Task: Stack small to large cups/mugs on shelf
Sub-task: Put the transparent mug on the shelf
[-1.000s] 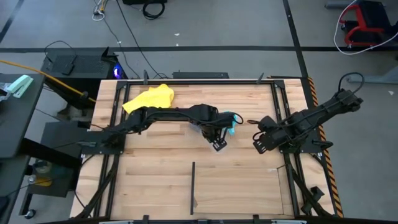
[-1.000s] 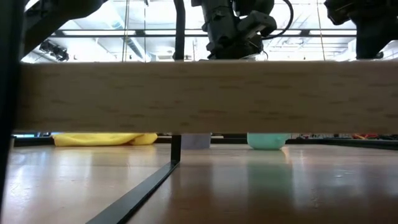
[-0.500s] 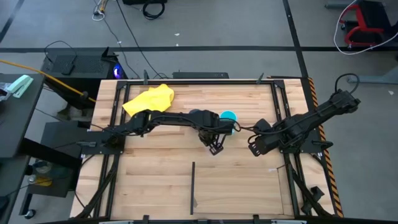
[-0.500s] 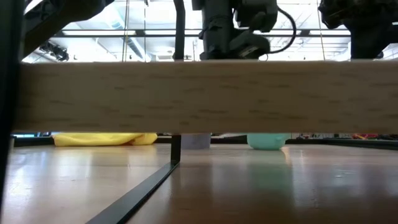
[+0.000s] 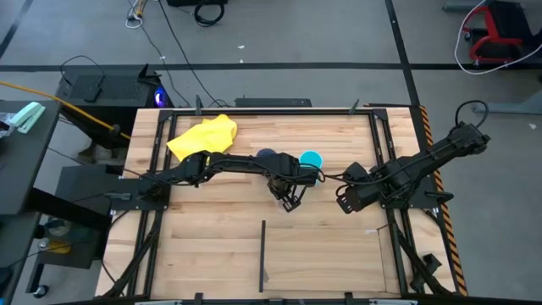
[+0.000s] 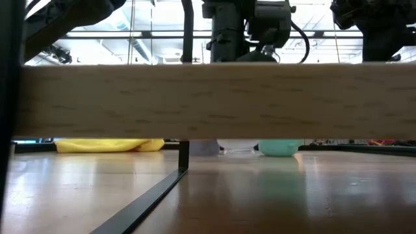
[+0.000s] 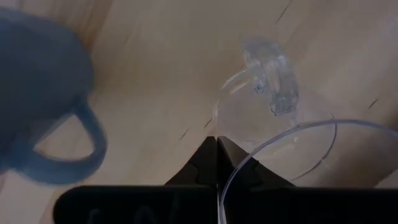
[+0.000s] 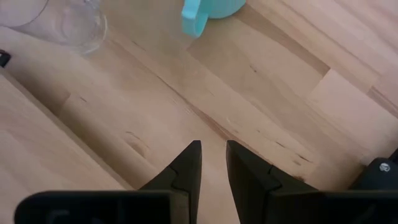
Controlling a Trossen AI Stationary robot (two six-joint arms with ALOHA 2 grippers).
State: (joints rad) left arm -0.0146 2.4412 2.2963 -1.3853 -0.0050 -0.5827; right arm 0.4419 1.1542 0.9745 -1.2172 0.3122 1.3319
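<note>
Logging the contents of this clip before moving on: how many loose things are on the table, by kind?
Clear cups: 1, the clear cup, pinched at its rim by the left end effector.
Mugs with handles: 2, the cyan mug and the grey-blue mug.
Cloths: 1, the yellow cloth.
Total: 4.

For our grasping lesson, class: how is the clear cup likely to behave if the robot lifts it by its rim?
Probably light: the clear cup looks thin-walled and see-through. Likely slippery, since its surface is smooth and glossy and the left gripper seems to pinch only the thin rim. It may tilt in the grip, as its handle sits off to one side.
</note>
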